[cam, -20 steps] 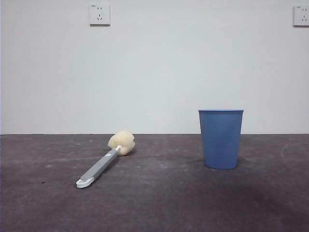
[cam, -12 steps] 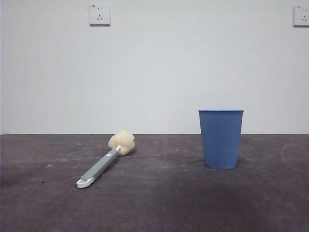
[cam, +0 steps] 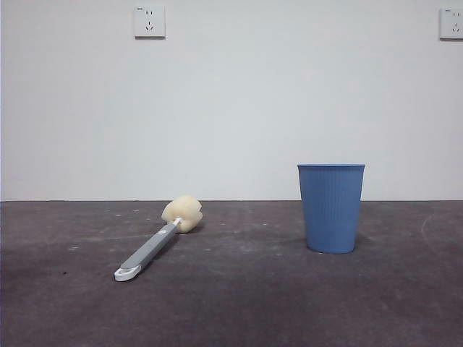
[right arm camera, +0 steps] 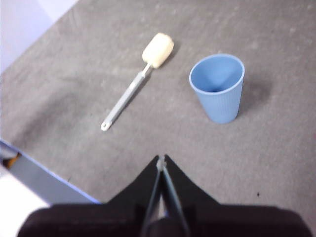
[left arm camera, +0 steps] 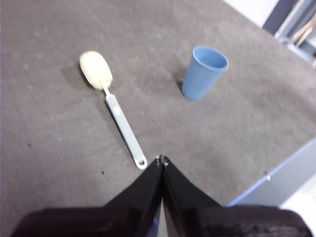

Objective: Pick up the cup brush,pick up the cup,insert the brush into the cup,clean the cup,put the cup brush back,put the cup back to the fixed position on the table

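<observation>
The cup brush [cam: 153, 246] lies flat on the table [cam: 239, 303], left of centre, its cream-yellow sponge head toward the far wall and its white looped end toward the camera. It also shows in the left wrist view [left arm camera: 114, 104] and the right wrist view [right arm camera: 136, 84]. The blue ribbed cup [cam: 330, 207] stands upright and empty on the right; it also shows in the left wrist view [left arm camera: 202, 73] and the right wrist view [right arm camera: 218, 89]. My left gripper [left arm camera: 161, 160] is shut and empty, high above the table near the brush's looped end. My right gripper [right arm camera: 161, 160] is shut and empty, high above and short of the cup.
A white wall with two sockets [cam: 149, 22] stands behind the table. The table's near edge shows in the left wrist view [left arm camera: 276, 173] and the right wrist view [right arm camera: 44, 182].
</observation>
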Action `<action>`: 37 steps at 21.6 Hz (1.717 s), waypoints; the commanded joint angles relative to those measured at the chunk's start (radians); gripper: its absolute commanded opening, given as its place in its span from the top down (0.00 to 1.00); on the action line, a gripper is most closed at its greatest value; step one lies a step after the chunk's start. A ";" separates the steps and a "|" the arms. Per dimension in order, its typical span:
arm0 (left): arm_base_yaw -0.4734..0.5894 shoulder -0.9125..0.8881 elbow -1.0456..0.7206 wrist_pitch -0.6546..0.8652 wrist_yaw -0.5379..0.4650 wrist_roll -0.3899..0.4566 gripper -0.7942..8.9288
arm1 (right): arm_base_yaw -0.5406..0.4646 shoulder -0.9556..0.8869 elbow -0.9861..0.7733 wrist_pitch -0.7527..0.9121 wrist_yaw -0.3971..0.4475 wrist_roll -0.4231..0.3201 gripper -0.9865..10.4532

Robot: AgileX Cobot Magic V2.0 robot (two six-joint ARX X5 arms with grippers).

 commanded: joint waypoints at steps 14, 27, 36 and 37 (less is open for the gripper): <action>0.002 0.105 0.027 -0.037 -0.060 0.032 0.31 | 0.003 0.054 0.020 -0.038 0.003 -0.012 0.42; -0.394 0.560 0.028 0.346 -0.423 -0.206 0.31 | 0.003 0.070 0.020 -0.038 0.003 0.008 0.42; -0.565 0.995 0.087 0.591 -0.642 -0.313 0.31 | 0.004 0.070 0.020 -0.038 0.003 0.014 0.42; -0.574 1.036 0.103 0.594 -0.662 -0.313 0.31 | 0.008 0.070 0.020 -0.038 0.003 0.014 0.42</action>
